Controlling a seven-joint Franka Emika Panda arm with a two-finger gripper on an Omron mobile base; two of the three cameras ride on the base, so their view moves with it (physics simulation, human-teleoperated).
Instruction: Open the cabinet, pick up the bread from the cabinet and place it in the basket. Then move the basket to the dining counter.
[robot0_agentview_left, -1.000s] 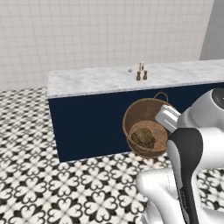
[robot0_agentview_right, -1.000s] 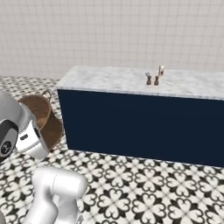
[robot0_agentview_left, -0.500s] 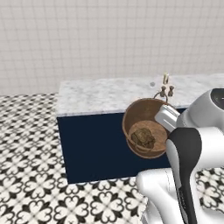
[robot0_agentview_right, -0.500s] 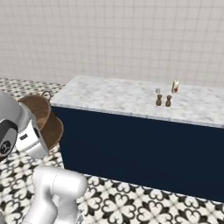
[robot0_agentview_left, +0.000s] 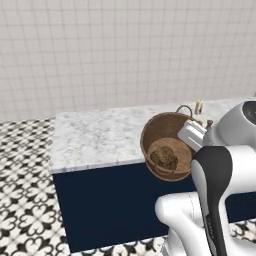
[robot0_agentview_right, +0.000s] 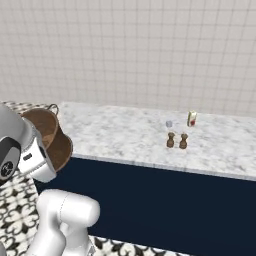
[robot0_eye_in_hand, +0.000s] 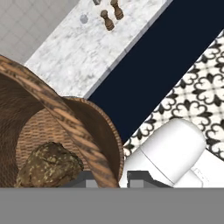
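Brown woven basket (robot0_agentview_left: 167, 145), carried by its rim, nears the white-grey marble dining counter (robot0_agentview_left: 100, 137).
The gripper (robot0_eye_in_hand: 120, 178) clenches the rim so the lumpy brown bread (robot0_agentview_left: 164, 157) rides inside, near the counter's front edge.

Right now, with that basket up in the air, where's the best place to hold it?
By the rolled rim of the basket, pinched from above, one finger inside and one outside, as the hand grips it now. The wall is thin enough to fit between the fingers, and it leaves the bread inside untouched.
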